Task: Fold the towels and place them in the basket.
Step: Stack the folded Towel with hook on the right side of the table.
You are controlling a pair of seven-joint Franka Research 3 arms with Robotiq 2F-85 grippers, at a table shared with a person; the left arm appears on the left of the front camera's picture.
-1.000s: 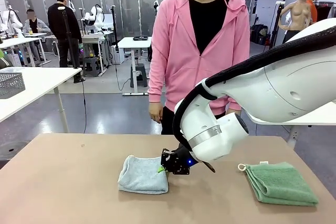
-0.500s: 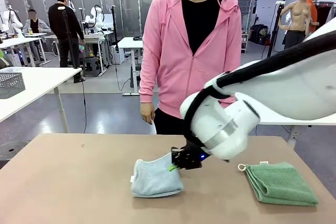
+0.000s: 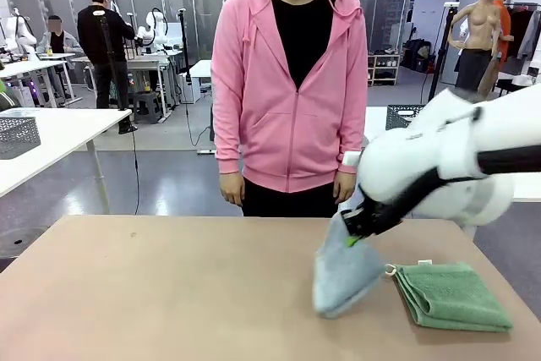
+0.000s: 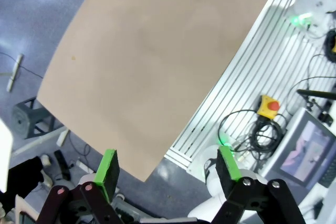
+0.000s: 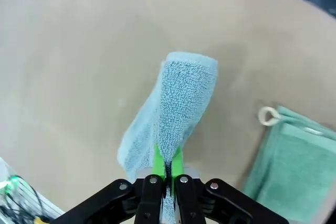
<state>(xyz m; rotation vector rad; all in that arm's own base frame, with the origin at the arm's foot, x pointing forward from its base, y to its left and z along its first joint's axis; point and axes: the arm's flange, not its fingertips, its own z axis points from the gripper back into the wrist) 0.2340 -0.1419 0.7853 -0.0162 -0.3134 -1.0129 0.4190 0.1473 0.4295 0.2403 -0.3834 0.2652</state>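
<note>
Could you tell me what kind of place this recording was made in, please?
Most likely a robotics lab or workshop: other white robot arms stand at tables behind the person, and beside this table lie cables and an emergency-stop button.

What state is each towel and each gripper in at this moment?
blue towel: folded, pinched at one edge, hanging above the table
green towel: folded, lying flat on the table
right gripper: shut on the blue towel
left gripper: open, holding nothing, high beside the table
</note>
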